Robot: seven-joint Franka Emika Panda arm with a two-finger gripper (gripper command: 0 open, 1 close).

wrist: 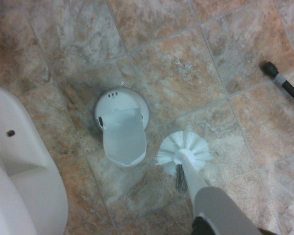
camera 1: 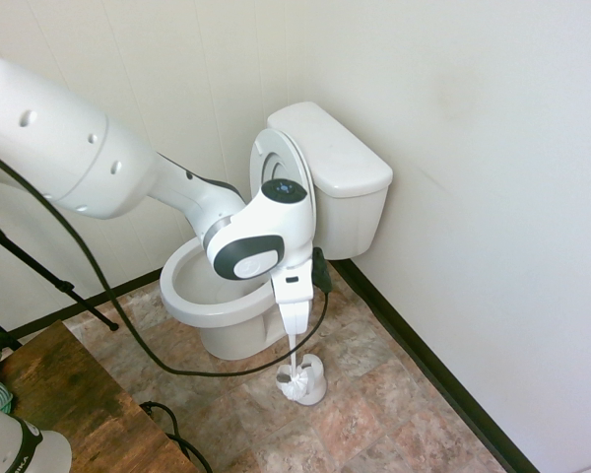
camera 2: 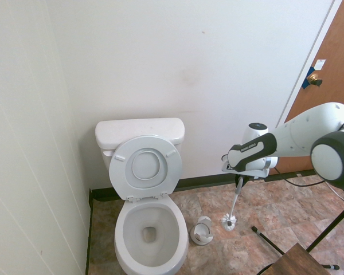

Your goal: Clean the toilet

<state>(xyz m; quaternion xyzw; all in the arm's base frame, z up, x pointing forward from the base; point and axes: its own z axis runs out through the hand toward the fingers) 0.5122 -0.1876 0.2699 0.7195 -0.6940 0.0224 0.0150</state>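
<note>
The hand grips a brush upright above the floor, beside its holder, near the open toilet.

Open tiled floor right of the large white porcelain toilet. Small white plastic brush holder just beside the bowl; white bristle toilet brush hanging near it, narrowing the gap. Raised lid against the tank.

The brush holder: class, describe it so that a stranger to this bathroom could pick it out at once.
Start at the large white porcelain toilet against the wall, its lid raised. On the tiled floor beside its bowl stands a small round white plastic brush holder, empty. Unlike the white bristled toilet brush hanging near it from the gripper, it is a squat cup with no handle.
</note>
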